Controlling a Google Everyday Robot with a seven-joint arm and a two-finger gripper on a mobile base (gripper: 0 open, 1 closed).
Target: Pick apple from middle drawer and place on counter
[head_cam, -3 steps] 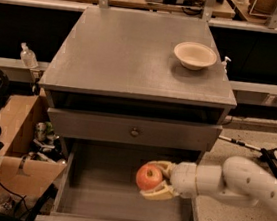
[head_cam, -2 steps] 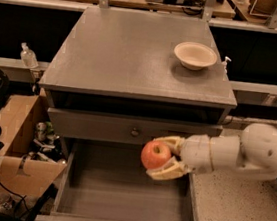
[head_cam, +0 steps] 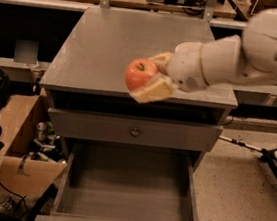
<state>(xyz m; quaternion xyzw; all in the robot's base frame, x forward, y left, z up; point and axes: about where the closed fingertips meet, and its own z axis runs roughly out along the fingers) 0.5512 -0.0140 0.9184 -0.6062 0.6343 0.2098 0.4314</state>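
Since the last frame: the arm has lifted, and you now have the apple (head_cam: 137, 74) up from in front of the shallow drawer to the level of the worktop, at the middle of its front edge. The middle drawer is left pulled out, nothing in it.

Counter (head_cam: 106, 43): flat grey top. The left half and the back left corner are bare. The right half is largely hidden behind the arm.

Middle drawer (head_cam: 123, 191): open below the front edge, with its plank floor and tall side walls exposed.

Arm (head_cam: 236, 54): white, coming in from the right edge, crossing over the right side of the top and pointing left.

Cardboard box (head_cam: 19, 138): on the floor, off the left edge of the cabinet, with clutter inside it.

Shallow drawer (head_cam: 101, 126): shut, just under the front edge.

Gripper (head_cam: 148, 77): over the middle of the front edge, clamped on the apple. One cream finger lies over the fruit and one under it. The lower finger (head_cam: 153, 90) overlaps the edge line. You cannot tell from this view whether the fruit touches the top.

Apple: red-orange, stem dimple facing up.

Knob (head_cam: 135, 131): small, round, metal, centred on the shallow drawer.
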